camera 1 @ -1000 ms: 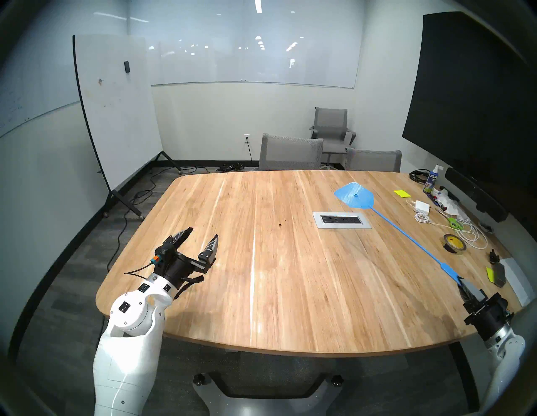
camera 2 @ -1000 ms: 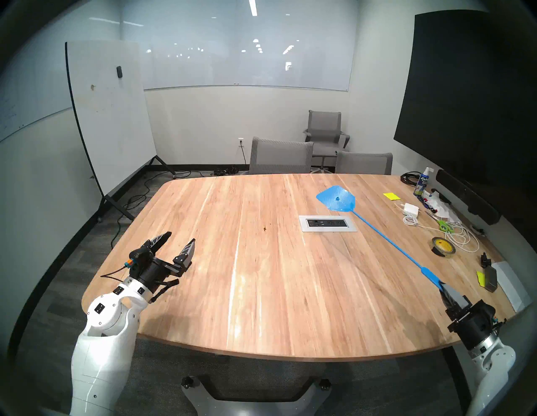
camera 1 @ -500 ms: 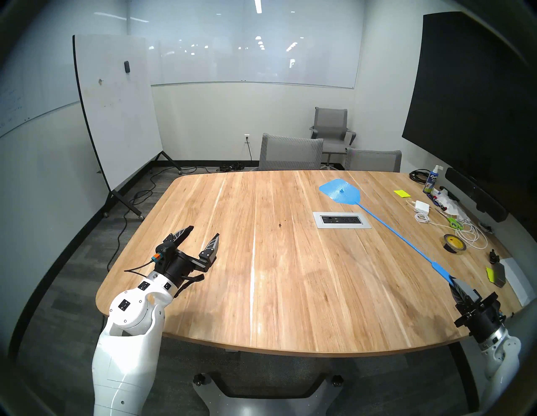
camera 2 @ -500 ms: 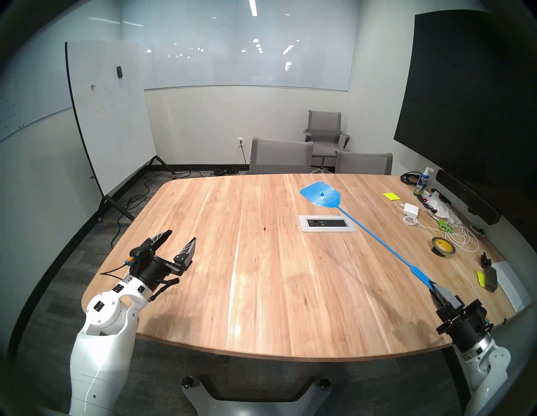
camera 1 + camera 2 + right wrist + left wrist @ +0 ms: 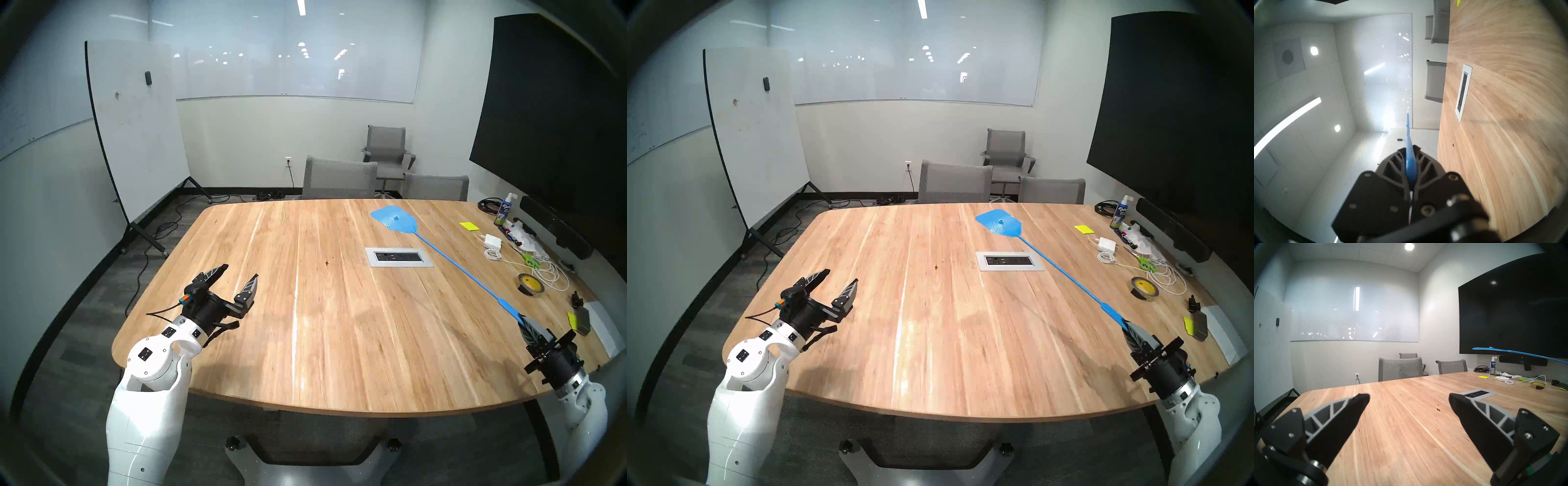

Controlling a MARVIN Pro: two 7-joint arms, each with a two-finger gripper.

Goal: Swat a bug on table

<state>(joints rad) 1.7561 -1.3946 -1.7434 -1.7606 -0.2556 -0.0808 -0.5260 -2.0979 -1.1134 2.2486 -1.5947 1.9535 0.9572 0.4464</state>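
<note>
The bug point(image 5: 326, 263) is a tiny dark speck on the light wooden table point(image 5: 339, 339), left of the silver outlet panel; it also shows as the bug point(image 5: 1438, 410) and the bug point(image 5: 1453, 145). My right gripper point(image 5: 521, 319) is shut on the handle end of a blue fly swatter point(image 5: 393, 219). The swatter's head hangs in the air over the table's far side, beyond the panel and to the right of the bug. In the right wrist view the swatter point(image 5: 1408, 135) runs edge-on out of the right gripper point(image 5: 1409, 149). My left gripper point(image 5: 241, 271) hovers open and empty over the near left.
The outlet panel point(image 5: 399, 257) is set into the table's middle. Along the right edge lie a tape roll point(image 5: 531, 285), green scissors point(image 5: 531, 260), a white charger with cable point(image 5: 492, 241), a spray bottle point(image 5: 504, 212) and yellow notes point(image 5: 469, 225). Grey chairs point(image 5: 339, 178) stand at the far edge.
My right gripper has moved left and forward, swinging the swatter's head leftward and farther across the table. The left arm has barely shifted.
</note>
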